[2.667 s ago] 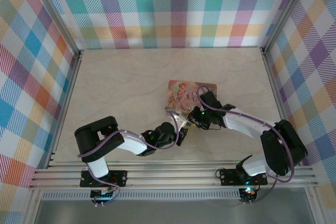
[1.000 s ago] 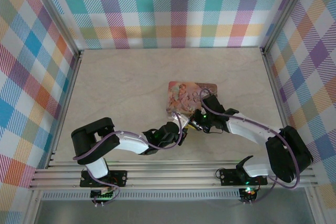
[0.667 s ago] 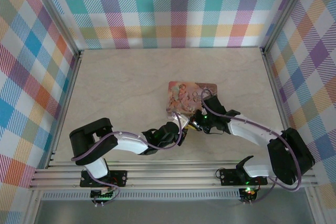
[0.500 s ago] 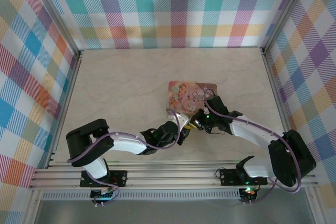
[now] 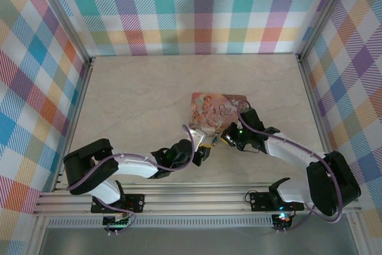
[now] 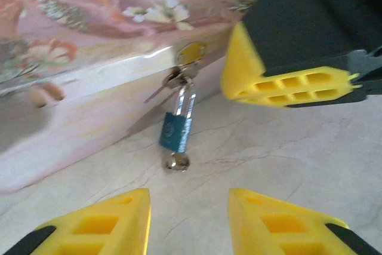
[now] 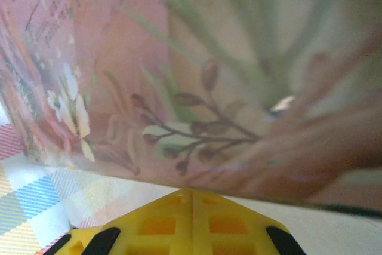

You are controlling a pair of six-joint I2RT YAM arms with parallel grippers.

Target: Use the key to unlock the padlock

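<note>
The padlock [image 6: 176, 131], a tiny blue body on a silver shackle, hangs from the gold hasp [image 6: 191, 54] on the front of the pink illustrated box [image 6: 89, 40]. The silver head of the key [image 6: 176, 162] sticks out of its underside, just above the table. My left gripper [image 6: 188, 219] is open a short way in front of the lock, touching nothing. Seen from above, the left gripper [image 5: 200, 150] sits left of the padlock [image 5: 213, 142]. My right gripper [image 5: 229, 137] is to the lock's right; its yellow fingers [image 7: 191, 222] are shut together against the box wall [image 7: 227, 88].
The pink box [image 5: 218, 108] lies mid-table with both arms reaching to its near edge. Metal frame rails [image 5: 179, 194] run along the front, and plaid walls [image 5: 197, 10] close in the other three sides. Open marble tabletop [image 5: 137, 94] stretches left and behind the box.
My left arm has drawn back and to the left, taking its gripper off the padlock. The right gripper has shifted a little to the right along the box front.
</note>
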